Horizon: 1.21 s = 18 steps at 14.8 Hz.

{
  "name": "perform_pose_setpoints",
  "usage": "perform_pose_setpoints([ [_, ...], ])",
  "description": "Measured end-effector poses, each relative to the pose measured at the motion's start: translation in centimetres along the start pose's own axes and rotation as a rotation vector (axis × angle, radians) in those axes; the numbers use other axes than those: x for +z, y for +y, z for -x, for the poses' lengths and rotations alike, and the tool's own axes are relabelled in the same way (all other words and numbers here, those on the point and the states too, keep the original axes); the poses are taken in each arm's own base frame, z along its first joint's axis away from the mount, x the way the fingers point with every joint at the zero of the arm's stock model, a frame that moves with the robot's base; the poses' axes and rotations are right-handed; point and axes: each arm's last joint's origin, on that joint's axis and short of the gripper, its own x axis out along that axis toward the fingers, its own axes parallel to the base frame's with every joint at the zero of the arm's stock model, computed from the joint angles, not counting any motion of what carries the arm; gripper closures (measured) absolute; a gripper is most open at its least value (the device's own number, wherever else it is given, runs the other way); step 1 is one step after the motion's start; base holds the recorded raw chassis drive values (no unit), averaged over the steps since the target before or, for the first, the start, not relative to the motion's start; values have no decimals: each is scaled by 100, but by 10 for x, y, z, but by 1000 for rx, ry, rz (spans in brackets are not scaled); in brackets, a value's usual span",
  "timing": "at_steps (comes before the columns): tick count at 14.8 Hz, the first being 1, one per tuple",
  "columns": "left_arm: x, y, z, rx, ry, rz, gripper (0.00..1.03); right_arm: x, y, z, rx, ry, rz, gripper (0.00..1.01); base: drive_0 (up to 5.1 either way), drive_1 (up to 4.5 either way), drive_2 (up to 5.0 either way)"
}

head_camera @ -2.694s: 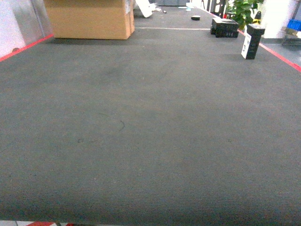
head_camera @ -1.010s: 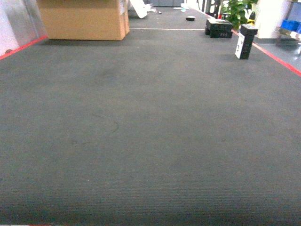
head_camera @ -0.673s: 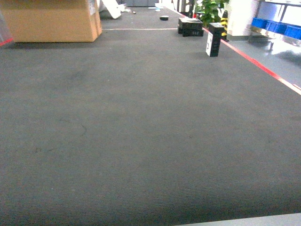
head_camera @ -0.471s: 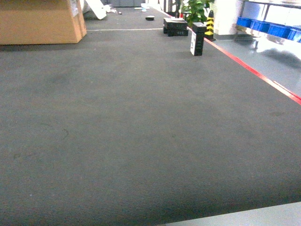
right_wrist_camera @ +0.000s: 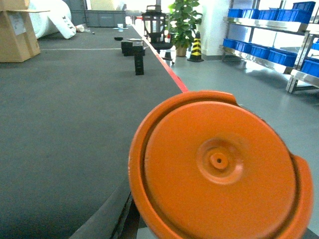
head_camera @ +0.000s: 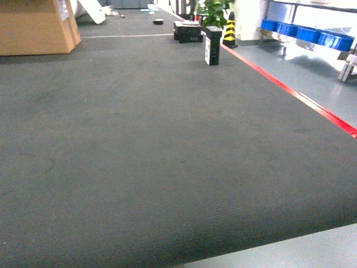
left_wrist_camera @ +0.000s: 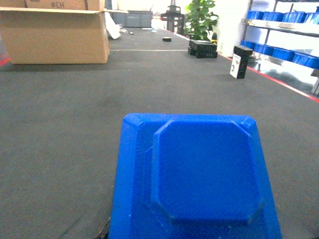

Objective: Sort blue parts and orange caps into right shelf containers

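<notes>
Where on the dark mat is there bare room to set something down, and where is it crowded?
The dark grey ribbed mat is bare across the near and middle stretch, from the brown cardboard box at far left to the red tape line on the right. Crowding sits only at the far end: the stacked black cases and the upright black box.

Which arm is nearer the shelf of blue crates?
Right, judging by the views. The shelf of blue crates lies to the robot's right; the right arm carries the orange cap on that side, the left the blue part farther over.
</notes>
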Motion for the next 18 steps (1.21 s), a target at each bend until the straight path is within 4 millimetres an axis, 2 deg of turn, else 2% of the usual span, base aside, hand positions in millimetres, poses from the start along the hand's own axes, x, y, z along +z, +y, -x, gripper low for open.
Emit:
perform_pose_setpoints([
  [18, 0, 0, 0, 0, 0, 0, 60, 0, 0, 0, 0, 0, 0, 56, -159, -159, -159],
])
